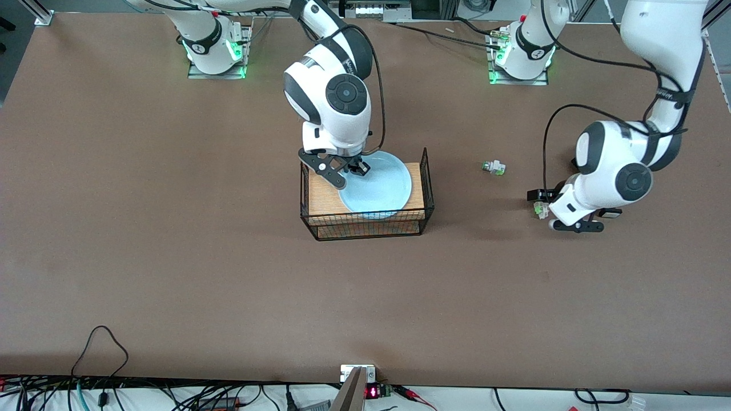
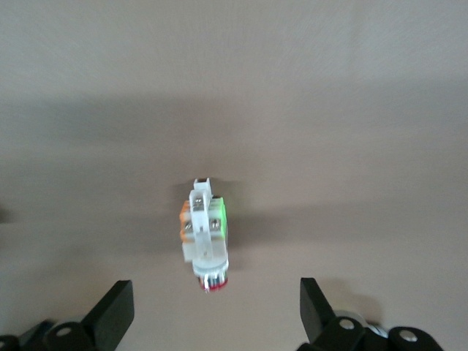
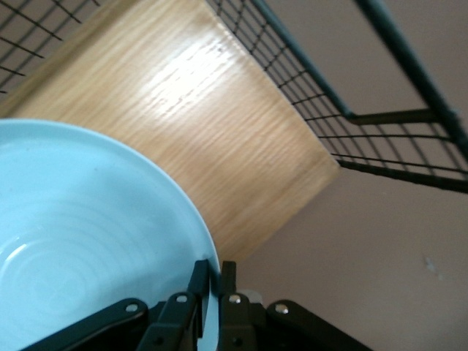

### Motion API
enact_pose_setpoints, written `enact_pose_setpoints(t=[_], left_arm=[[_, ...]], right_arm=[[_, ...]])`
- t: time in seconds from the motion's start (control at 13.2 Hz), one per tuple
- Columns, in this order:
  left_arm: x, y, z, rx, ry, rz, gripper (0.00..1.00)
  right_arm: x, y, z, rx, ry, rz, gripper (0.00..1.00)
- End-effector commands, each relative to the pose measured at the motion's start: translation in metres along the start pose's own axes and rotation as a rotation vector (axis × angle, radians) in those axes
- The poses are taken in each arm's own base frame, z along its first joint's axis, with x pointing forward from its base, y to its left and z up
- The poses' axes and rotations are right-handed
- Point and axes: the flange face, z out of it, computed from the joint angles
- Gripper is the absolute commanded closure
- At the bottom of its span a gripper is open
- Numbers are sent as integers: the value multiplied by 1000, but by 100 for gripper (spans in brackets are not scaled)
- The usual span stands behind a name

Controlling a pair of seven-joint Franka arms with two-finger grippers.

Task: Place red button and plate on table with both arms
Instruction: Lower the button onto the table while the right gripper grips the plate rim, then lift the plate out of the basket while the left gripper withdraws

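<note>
Red button point(image 2: 206, 238) on the matte brown table point(image 1: 171, 257), at the left arm's end, lying on its side directly below the left gripper point(image 2: 212, 314); fingers spread wide, holding nothing, one each side of it, not touching. Whitish blocky body, green bits, dark red cap. Plate point(image 1: 380, 185): pale blue, glossy, round, sits on the wire rack point(image 1: 425, 188) with its wooden top. Right gripper point(image 3: 210, 281) pinched on the plate's rim. White-green switch point(image 1: 493, 167) lies between rack and left arm.

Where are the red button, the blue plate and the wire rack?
red button point(image 2: 207, 234): left wrist view, whitish body.
plate point(image 1: 381, 188): front view, bare middle.
wire rack point(image 1: 365, 224): front view, front mesh wall.
</note>
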Motion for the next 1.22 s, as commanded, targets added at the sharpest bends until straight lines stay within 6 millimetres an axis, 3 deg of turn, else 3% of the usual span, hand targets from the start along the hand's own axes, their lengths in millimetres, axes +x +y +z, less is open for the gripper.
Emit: enact_pose_setpoints(t=[0.0, 0.23, 0.46, 0.61, 0.91, 1.14], left_arm=[[-9, 4, -90, -18, 31, 14, 0], [-2, 5, -184, -8, 43, 24, 0], [-3, 0, -239, -12, 85, 13, 0], [-10, -1, -259, -23, 94, 11, 0], [-20, 6, -272, -16, 94, 6, 0], [-18, -3, -277, -21, 109, 0, 0]], right_arm=[[-8, 11, -25, -24, -35, 10, 100], [-3, 25, -56, -27, -66, 25, 100], [2, 41, -90, -22, -119, 47, 100], [10, 52, -109, -39, -149, 46, 100], [41, 70, -155, -34, -237, 68, 100], [81, 106, -190, -24, -322, 19, 100]])
